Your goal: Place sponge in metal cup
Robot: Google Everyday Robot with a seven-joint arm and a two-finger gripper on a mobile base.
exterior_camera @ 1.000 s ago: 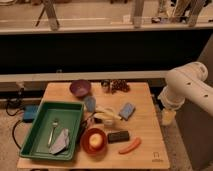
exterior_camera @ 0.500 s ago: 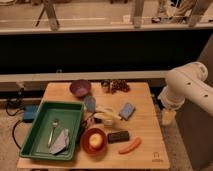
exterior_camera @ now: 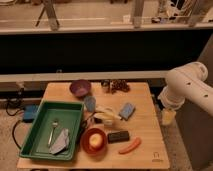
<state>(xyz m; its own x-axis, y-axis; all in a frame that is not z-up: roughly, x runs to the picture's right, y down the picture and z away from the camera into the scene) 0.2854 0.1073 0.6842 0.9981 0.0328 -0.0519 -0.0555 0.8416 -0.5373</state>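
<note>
**Tabletop scene, single camera view.** A light wooden table (exterior_camera: 145, 150) fills the lower centre of the frame, in front of a dark wall with a pale ledge. The blue rectangular sponge (exterior_camera: 127, 110) lies flat on the table right of centre, apart from the arm and from any container. Just left of it lies a pale yellow banana-like item (exterior_camera: 107, 113), and further left a grey-blue rounded object (exterior_camera: 90, 103). A purple bowl (exterior_camera: 80, 88) sits near the table's far edge, with a small dark can (exterior_camera: 105, 85) and a brown cluster (exterior_camera: 118, 86) to its right. A green plastic tray (exterior_camera: 30, 145) at lower left holds a metal fork (exterior_camera: 53, 129) and a grey cloth (exterior_camera: 61, 142). At the near edge are a red bowl (exterior_camera: 85, 147) containing a yellowish fruit (exterior_camera: 94, 142), a black rectangular block (exterior_camera: 118, 136) and an orange-red elongated item (exterior_camera: 130, 146). The white robot arm (exterior_camera: 187, 90) enters from the right; its gripper (exterior_camera: 168, 117) hangs beside the table's right edge, off the tabletop. Its grip state is not discernible. The metal cup is not identifiable with confidence.
</note>
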